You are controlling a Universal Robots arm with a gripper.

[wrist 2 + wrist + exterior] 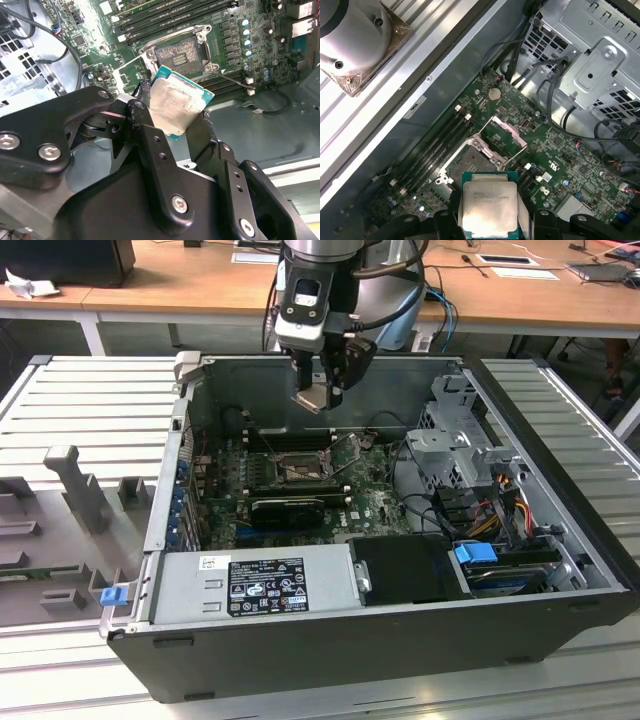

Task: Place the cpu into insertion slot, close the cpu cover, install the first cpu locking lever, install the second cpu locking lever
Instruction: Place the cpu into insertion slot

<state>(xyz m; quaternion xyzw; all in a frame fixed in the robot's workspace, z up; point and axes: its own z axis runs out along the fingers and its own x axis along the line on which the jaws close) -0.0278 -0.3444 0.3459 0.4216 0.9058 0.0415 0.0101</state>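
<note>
Open computer case (330, 640) below — hand (175, 114) grips cpu (489, 209) above insertion slot (181, 55).

Light bright, even, from above. Soft glare on the pale silvery-beige square cpu (177, 105) in the second wrist view; dark metal computer case (240, 390) interior shadowed.

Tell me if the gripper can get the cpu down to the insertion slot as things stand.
Probably yes: the gripper holds the cpu above the insertion slot, the cpu cover is swung open, and nothing lies between.
</note>
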